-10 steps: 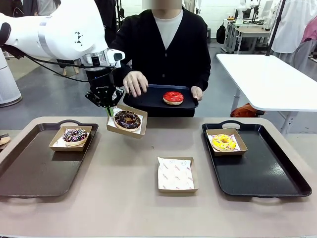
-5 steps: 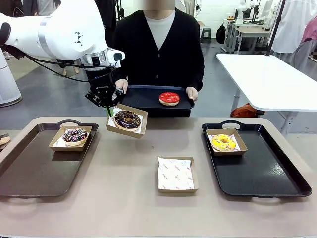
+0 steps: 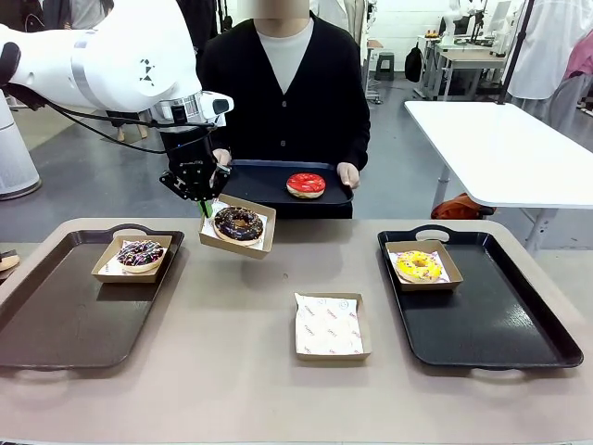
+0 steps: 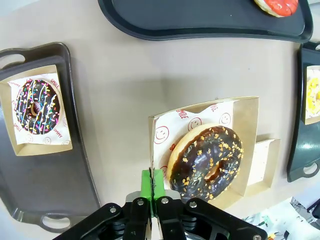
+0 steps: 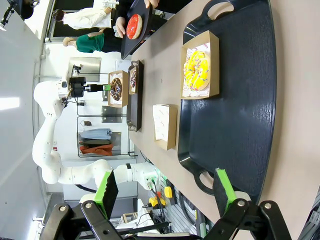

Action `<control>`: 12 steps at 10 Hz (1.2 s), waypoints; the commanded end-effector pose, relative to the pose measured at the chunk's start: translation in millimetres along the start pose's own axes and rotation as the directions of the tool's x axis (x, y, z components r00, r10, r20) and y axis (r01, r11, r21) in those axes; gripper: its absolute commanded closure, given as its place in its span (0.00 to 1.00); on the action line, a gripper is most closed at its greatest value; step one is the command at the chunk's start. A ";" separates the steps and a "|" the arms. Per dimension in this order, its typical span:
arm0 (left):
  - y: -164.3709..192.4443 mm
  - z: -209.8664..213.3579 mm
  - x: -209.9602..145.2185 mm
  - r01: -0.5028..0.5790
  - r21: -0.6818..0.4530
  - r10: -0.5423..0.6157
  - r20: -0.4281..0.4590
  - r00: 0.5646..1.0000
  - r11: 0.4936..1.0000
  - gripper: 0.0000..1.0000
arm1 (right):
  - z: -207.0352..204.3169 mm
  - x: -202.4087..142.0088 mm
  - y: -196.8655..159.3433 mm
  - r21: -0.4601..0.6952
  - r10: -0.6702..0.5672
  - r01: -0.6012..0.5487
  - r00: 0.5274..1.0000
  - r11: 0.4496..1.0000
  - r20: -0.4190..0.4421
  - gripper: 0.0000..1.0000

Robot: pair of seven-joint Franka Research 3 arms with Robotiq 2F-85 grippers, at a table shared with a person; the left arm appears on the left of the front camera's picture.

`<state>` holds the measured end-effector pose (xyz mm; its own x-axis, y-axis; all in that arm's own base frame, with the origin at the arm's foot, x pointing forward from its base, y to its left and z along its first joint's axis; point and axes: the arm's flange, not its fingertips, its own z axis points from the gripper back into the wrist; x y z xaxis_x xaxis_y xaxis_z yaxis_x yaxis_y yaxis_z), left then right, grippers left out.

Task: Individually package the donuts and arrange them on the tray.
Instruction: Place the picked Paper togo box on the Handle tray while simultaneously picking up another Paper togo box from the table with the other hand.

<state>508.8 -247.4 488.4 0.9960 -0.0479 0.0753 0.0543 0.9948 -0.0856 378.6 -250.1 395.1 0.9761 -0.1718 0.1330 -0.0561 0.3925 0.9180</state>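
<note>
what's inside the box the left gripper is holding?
One chocolate donut with pale crumbs, lying on smiley-printed paper that lines the box. The left gripper is shut on the box's edge. The paper under the donut is covered.

a person (image 3: pixel 287 102) in a black cardigan is standing just beyond the far edge of the tan table (image 3: pixel 241 371). a white table (image 3: pixel 500 148) is standing off its far right corner, with an orange bundle (image 3: pixel 460 206) lying under it.
</note>
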 end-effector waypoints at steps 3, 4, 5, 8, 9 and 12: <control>1.5 2.4 -2.2 -0.004 -0.005 0.004 0.002 1.000 1.000 1.00 | -0.5 -0.2 -0.3 0.001 -0.001 0.001 1.000 1.000 -0.001 0.00; 0.0 0.0 0.0 0.000 0.000 0.000 0.000 1.000 1.000 0.99 | 0.0 0.0 0.0 0.000 0.000 0.000 1.000 1.000 0.000 0.00; 8.4 -1.7 -1.6 0.088 -0.038 -0.089 -0.018 0.996 0.995 0.99 | -14.3 1.1 11.6 -0.064 0.028 -0.032 0.998 0.997 -0.058 0.00; 46.0 36.8 -28.2 0.112 -0.050 -0.111 0.022 0.994 0.992 0.99 | -62.9 -7.4 93.2 -0.257 0.091 -0.147 0.971 0.955 -0.219 0.00; 67.6 55.0 -41.3 0.108 -0.065 -0.107 0.032 0.994 0.992 0.99 | -85.7 -13.7 127.6 -0.332 0.093 -0.180 0.961 0.926 -0.262 0.00; 128.4 70.6 -51.3 0.097 -0.104 -0.096 0.013 0.995 0.990 0.99 | -156.1 -21.0 197.0 -0.476 0.106 -0.274 0.931 0.835 -0.350 0.00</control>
<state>464.8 -124.0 549.7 0.9855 -0.1293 0.1101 0.1462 0.9757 -0.1632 380.5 -47.1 522.5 0.9746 0.1896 0.1188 -0.2223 0.7614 0.6089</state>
